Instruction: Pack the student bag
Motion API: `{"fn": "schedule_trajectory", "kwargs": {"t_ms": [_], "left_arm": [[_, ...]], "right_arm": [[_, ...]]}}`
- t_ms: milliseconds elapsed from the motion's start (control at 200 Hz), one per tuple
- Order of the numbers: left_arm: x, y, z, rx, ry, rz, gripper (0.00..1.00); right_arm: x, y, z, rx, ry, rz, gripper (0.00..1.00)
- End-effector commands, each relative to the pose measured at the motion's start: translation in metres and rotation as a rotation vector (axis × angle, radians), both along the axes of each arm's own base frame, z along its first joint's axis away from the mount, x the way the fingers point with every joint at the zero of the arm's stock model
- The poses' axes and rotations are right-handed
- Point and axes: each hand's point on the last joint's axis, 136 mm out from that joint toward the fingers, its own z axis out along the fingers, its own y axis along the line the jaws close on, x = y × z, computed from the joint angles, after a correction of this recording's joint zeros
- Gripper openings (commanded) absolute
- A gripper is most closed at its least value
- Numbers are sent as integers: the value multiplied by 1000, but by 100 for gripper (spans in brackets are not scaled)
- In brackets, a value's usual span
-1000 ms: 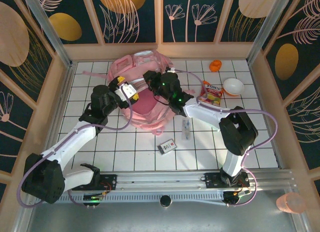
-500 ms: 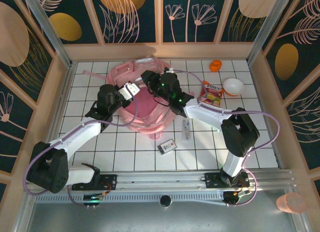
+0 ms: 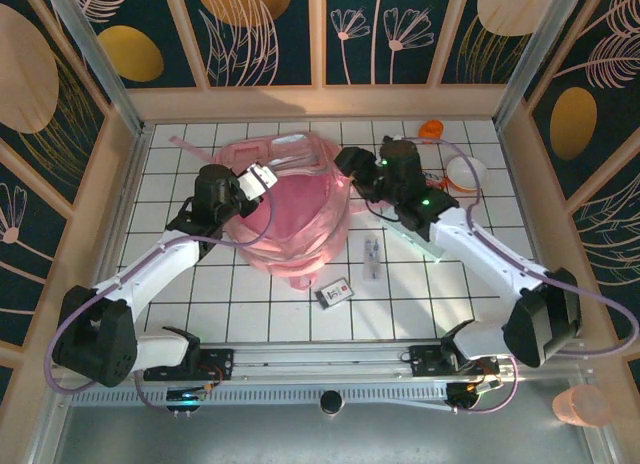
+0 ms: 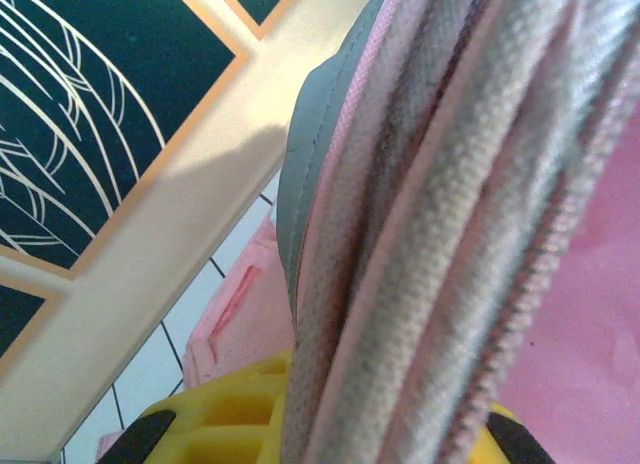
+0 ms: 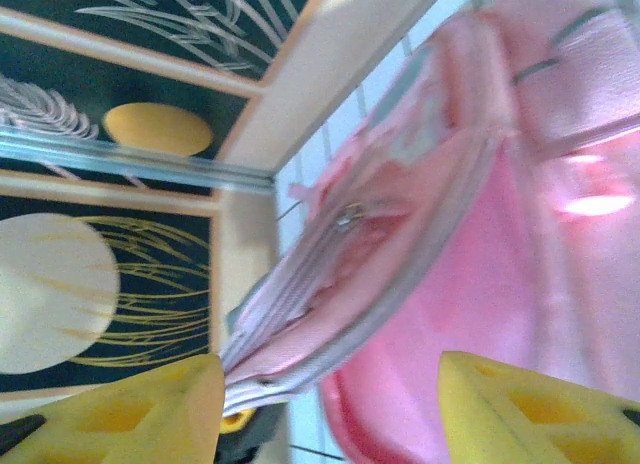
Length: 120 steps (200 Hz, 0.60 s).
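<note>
The student bag [image 3: 290,209] is soft pink cloth, matt and slack from above. In the left wrist view its rim shows a coarse ribbed weave, a row of fine zip teeth [image 4: 530,294] at the right and a strip of smooth grey-green piping [image 4: 300,184] at the upper middle. The tabletop [image 3: 250,294] is white tile with a slight gloss, edged by a pale matt wooden frame [image 3: 320,102] at the top and a brushed-metal rail [image 3: 330,356] at the bottom. The fingers [image 5: 520,414] of the right pincer [image 5: 330,414] are matt yellow plastic with moulded recesses, and the arm shells [image 3: 160,269] are smooth glossy white plastic.
</note>
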Motion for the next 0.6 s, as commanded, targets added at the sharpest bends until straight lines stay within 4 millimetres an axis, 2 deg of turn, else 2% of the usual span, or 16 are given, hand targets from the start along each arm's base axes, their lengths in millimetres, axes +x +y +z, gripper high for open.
{"fn": "schedule_trajectory", "kwargs": {"t_ms": [0, 215, 340, 420, 510, 551, 581, 596], "left_arm": [[2, -6, 10, -20, 1, -59, 0], [-5, -21, 5, -66, 66, -135, 0], [-5, -20, 5, -69, 68, -133, 0], [-6, -20, 4, -66, 67, -131, 0], [-6, -20, 4, -67, 66, -130, 0], [-7, -19, 4, -68, 67, -130, 0], [-7, -19, 3, -69, 69, -130, 0], [-7, -19, 3, -70, 69, -128, 0]], "right_arm": [[-20, -39, -41, -190, 115, 46, 59], [-36, -105, -92, -451, 287, 90, 61], [-46, -161, -124, -733, 410, 92, 64], [-49, -187, -140, -849, 471, 120, 67], [-43, -191, -153, -900, 462, 203, 73], [-41, -183, -159, -889, 434, 273, 83], [-39, -179, -162, -887, 412, 311, 98], [-37, -177, -163, -891, 401, 327, 99]]}}
